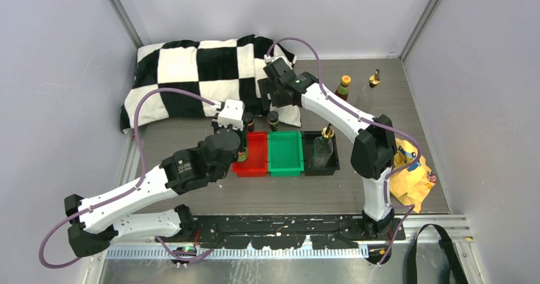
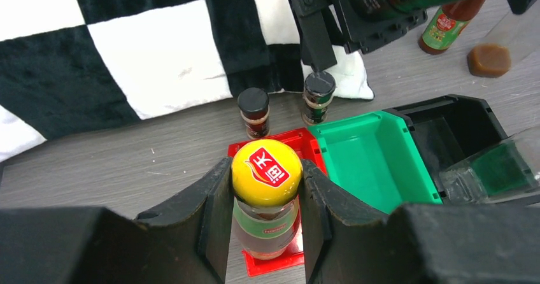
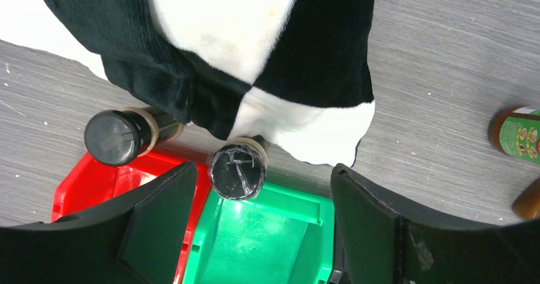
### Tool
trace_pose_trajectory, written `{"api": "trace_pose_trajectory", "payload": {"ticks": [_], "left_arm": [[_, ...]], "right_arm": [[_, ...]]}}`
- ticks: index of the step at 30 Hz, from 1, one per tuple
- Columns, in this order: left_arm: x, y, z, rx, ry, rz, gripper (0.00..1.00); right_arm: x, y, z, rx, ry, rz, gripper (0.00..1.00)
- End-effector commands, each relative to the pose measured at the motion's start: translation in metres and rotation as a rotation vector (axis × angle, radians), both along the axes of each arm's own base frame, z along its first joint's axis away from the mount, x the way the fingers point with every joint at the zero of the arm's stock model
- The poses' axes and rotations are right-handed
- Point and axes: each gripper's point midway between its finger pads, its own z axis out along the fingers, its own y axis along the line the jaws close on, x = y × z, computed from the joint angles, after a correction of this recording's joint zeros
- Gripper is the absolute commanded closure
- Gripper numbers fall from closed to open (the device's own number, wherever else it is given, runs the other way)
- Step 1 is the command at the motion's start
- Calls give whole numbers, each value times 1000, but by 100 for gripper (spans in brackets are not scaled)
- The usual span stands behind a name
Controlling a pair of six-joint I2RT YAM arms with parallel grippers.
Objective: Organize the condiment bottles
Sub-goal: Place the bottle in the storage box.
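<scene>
Over red tray (image 1: 256, 155), L gripper (image 2: 266, 191) is clamped on a green-labelled btl w/ yellow cap (image 2: 266, 168), upright; can't tell if its base touches the tray floor. R gripper (image 3: 262, 191) hangs w/ jaws apart, holding nothing, above a black-capped btl (image 3: 237, 170) standing on the table just at 12 o'clock of green tray (image 3: 267, 242). 2nd black-capped btl (image 3: 114, 136) sits at 12 o'clock of red tray. Glass btl (image 1: 325, 147) stands in black tray (image 1: 332, 165). Toward table's 1 o'clock: reddish btl (image 1: 344, 88) & other glass btl (image 1: 371, 90), side by side.
</scene>
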Motion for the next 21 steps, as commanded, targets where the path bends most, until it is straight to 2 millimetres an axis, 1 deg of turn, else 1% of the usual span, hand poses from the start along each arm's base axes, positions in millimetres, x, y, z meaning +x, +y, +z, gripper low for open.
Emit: {"api": "trace_pose_trajectory", "payload": {"ticks": [1, 6, 15, 21], "left_arm": [[2, 3, 43, -178, -102, 39, 100], [-2, 2, 40, -200, -94, 19, 100], [-5, -11, 33, -232, -104, -52, 100], [-7, -15, 29, -245, -118, -85, 100]], "right_arm": [[10, 10, 27, 59, -45, 4, 18], [13, 10, 32, 63, -55, -1, 18], [17, 6, 42, 65, -71, -16, 18], [19, 3, 48, 71, -85, -23, 18]]}}
